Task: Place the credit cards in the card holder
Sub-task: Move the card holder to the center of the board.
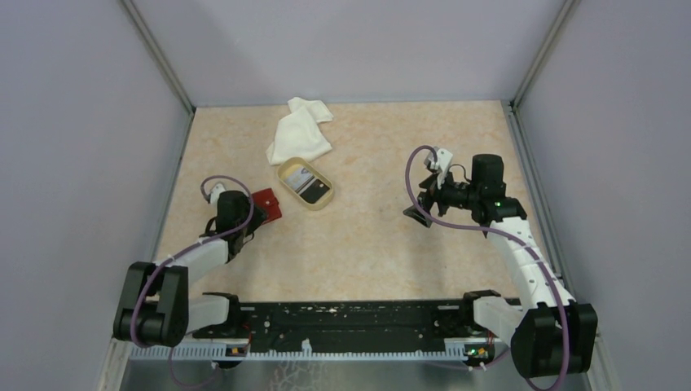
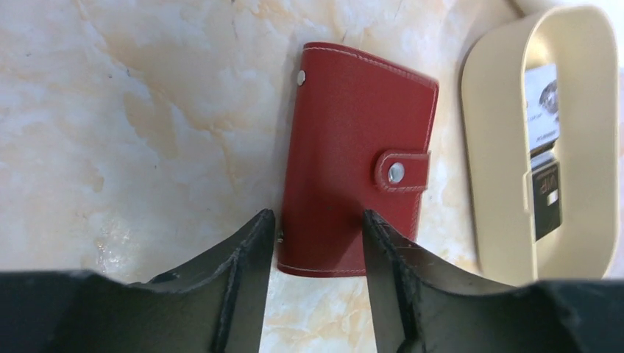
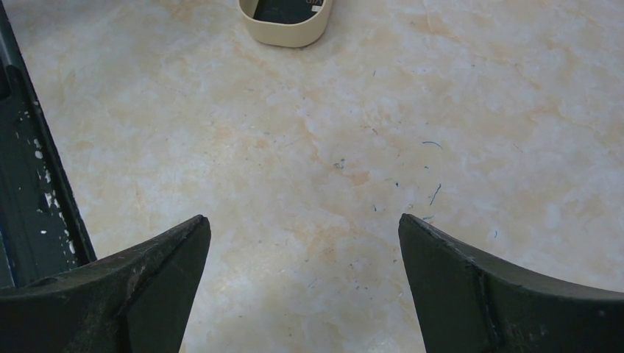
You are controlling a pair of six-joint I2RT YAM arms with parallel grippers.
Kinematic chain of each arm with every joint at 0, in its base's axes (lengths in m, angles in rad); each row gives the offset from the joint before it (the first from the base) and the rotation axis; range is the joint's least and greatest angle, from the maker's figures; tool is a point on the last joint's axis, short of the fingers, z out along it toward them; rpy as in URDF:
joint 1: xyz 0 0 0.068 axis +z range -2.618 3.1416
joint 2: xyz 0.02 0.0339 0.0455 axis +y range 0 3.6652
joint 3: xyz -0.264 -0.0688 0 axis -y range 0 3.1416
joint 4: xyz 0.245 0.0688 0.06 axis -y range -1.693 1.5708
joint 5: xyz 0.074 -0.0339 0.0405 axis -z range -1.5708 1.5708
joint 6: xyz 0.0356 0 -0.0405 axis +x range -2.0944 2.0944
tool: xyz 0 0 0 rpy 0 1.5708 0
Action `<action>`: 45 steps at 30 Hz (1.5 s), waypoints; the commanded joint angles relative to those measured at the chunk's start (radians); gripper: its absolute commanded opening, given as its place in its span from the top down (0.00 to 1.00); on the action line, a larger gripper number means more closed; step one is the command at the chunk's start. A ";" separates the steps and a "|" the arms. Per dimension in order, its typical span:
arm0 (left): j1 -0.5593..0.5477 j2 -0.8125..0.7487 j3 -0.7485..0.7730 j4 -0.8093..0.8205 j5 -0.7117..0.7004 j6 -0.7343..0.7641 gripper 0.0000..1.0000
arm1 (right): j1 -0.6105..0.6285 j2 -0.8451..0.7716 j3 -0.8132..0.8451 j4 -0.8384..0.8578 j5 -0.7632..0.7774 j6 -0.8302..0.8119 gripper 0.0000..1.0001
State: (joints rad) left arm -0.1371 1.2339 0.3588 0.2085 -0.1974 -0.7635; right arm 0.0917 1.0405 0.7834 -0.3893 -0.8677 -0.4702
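Note:
The red card holder [image 1: 267,204] lies closed and flat on the table, its snap tab up [image 2: 353,147]. My left gripper [image 1: 254,216] is open at its near end [image 2: 318,220]: the left finger stands at the holder's left edge and the right finger overlaps its near right part. Whether they touch it I cannot tell. The credit cards [image 1: 306,182] lie in a tan oval dish; a white one [image 2: 543,92] and a dark one [image 2: 546,198] show. My right gripper [image 1: 419,213] is open and empty over bare table [image 3: 304,224].
The tan dish [image 1: 286,174] sits just right of the card holder [image 2: 486,147] and shows at the top of the right wrist view [image 3: 285,29]. A crumpled white cloth [image 1: 300,130] lies behind the dish. Grey walls enclose the table on three sides.

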 commanded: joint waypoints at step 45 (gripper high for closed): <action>-0.814 0.010 -0.052 0.322 -0.057 -0.413 1.00 | 0.483 0.120 -0.053 0.026 0.004 -0.446 0.25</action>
State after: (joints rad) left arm -0.8597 1.1656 0.2150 0.4175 -0.0647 -1.1004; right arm 0.5323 1.1049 0.6960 -0.4854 -0.9253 -0.9604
